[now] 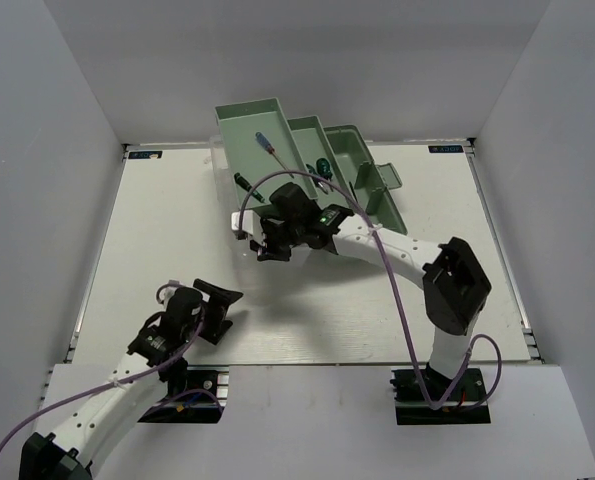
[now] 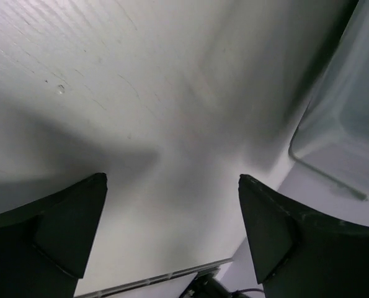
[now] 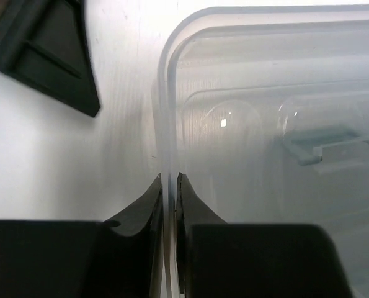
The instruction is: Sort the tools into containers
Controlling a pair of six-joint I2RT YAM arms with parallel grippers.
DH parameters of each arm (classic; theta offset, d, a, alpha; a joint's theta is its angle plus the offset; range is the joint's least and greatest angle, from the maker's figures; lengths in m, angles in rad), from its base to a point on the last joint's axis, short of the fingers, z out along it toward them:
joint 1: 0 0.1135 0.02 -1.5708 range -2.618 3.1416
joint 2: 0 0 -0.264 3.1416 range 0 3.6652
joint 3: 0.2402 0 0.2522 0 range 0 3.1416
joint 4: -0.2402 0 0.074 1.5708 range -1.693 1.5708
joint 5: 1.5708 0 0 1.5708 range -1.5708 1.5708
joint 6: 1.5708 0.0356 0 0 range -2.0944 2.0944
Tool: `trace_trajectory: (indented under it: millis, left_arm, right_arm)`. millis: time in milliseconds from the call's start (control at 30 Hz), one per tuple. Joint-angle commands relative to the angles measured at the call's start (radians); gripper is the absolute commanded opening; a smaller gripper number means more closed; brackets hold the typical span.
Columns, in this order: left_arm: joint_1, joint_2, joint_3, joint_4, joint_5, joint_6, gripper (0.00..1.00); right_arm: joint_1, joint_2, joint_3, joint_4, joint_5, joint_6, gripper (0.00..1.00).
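small blue-handled screwdriver (image 1: 265,141) and green-handled screwdriver (image 1: 322,165) lie in the pale mint-green plastic toolbox (image 1: 249,113) trays; we judge sorting nearly done, right gripper (image 3: 169,180) clamped on the translucent lid (image 3: 265,93), left gripper (image 2: 172,180) spread apart.

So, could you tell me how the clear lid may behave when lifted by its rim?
The lid looks thin and translucent, so probably light and slightly flexible. The right gripper pinches only its narrow, smooth rim, so it may slip or twist in the grip.
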Motion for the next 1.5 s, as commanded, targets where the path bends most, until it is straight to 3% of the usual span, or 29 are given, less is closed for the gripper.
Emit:
trace_trajectory:
  millis: [0,200,300,367,467,700,933,1267,1467]
  left_arm:
    - [0.010,-0.017,-0.079,0.131,-0.035,-0.111,0.95]
    - [0.041,0.168,-0.092,0.397,-0.058,-0.150,0.90]
    - [0.053,0.277,-0.092,0.557,-0.021,-0.141,0.82]
    - [0.062,0.326,-0.083,0.606,-0.008,-0.141,0.68]
    - [0.085,0.414,-0.070,0.699,0.016,-0.141,0.59]
    - [0.164,0.670,0.040,0.899,0.127,-0.112,0.65]
    - [0.208,0.895,0.192,1.026,0.243,-0.069,0.65]
    - [0.259,1.061,0.316,1.118,0.391,-0.029,0.65]
    - [0.279,1.167,0.378,1.181,0.488,-0.009,0.65]
  right_arm:
    - [-0.040,-0.153,0.091,0.104,-0.022,0.126,0.00]
    - [-0.075,-0.205,-0.004,0.147,-0.047,0.168,0.00]
    - [-0.086,-0.222,-0.060,0.155,-0.036,0.175,0.00]
    - [-0.092,-0.236,-0.074,0.141,-0.030,0.181,0.00]
    - [-0.101,-0.246,-0.106,0.166,-0.041,0.181,0.00]
    - [-0.115,-0.272,-0.192,0.203,-0.134,0.206,0.00]
    - [-0.132,-0.302,-0.270,0.314,-0.263,0.249,0.00]
    - [-0.161,-0.282,-0.351,0.477,-0.459,0.310,0.00]
    - [-0.162,-0.246,-0.331,0.479,-0.455,0.310,0.00]
